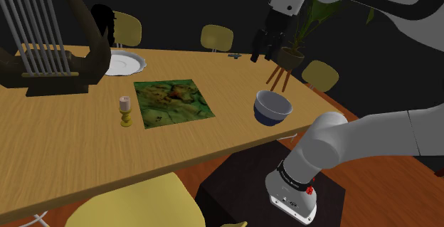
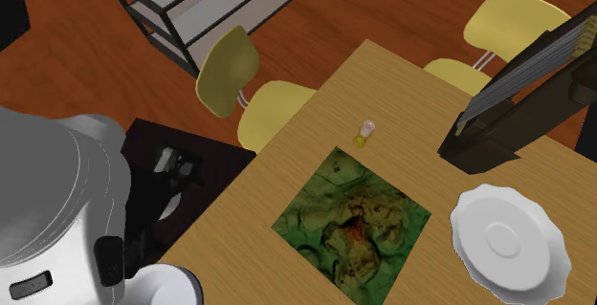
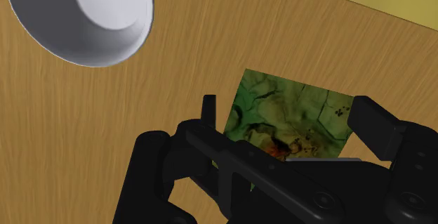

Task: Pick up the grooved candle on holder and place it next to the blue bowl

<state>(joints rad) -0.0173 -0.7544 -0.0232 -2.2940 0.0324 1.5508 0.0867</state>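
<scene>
The grooved candle [image 1: 125, 104] is a short pale stub on a small gold holder, standing on the wooden table [image 1: 64, 140] just off the green mat's [image 1: 173, 102] edge on the shoulder view's left. From above, the candle [image 2: 364, 131] stands beyond a corner of the mat [image 2: 354, 217]. The blue bowl [image 1: 272, 107], pale inside, sits near the table edge closest to the stand. My gripper [image 1: 257, 56] hangs high above the table, beyond the bowl and far from the candle. It is open and holds nothing. In the wrist view the gripper [image 3: 291, 128] frames the mat [image 3: 295, 114], with the bowl [image 3: 91, 12] off to one side.
A white plate [image 1: 124, 64] and a large dark harp [image 1: 43, 40] stand at the table's far left in the shoulder view. Yellow chairs [image 1: 217, 38] ring the table. A potted plant on a stand [image 1: 288, 60] is behind the gripper. A metal shelf [image 2: 206, 2] stands on the floor.
</scene>
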